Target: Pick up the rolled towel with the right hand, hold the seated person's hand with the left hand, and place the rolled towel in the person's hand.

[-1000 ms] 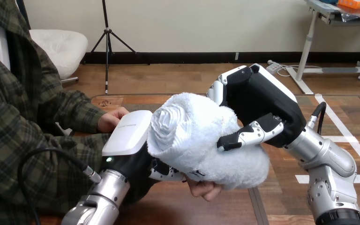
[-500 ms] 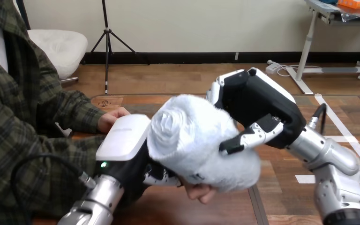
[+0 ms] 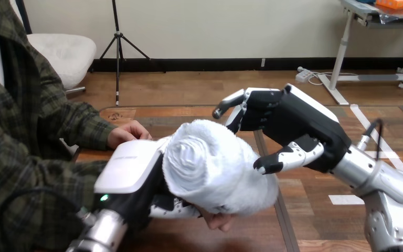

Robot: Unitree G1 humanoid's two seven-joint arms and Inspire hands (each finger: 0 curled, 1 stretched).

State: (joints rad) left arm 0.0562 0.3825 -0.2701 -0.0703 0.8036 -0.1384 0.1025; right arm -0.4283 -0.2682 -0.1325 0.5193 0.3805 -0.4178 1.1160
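wooden table (image 3: 304,210) underneath, bare brown boards at the lower right. near the middle, rolled towel (image 3: 210,168), white and fluffy, spiral end toward the camera, lying on the person's hand (image 3: 218,220), of which only fingertips peek out below the roll's lower edge. at the towel's left and touching it, left hand (image 3: 131,168), white shell up, tucked against and partly beneath the roll; cannot tell whether closed round the person's hand, that part hidden by the towel. at the right, right hand (image 3: 294,123), partly open, bent fingers (image 3: 228,105) clear above the roll, holding nothing; thumb (image 3: 286,157) just beside the towel's right flank, contact hard to judge. farther left, person's hand at the view's left (image 3: 128,134), resting just beyond the left hand's shell, apart from the towel.
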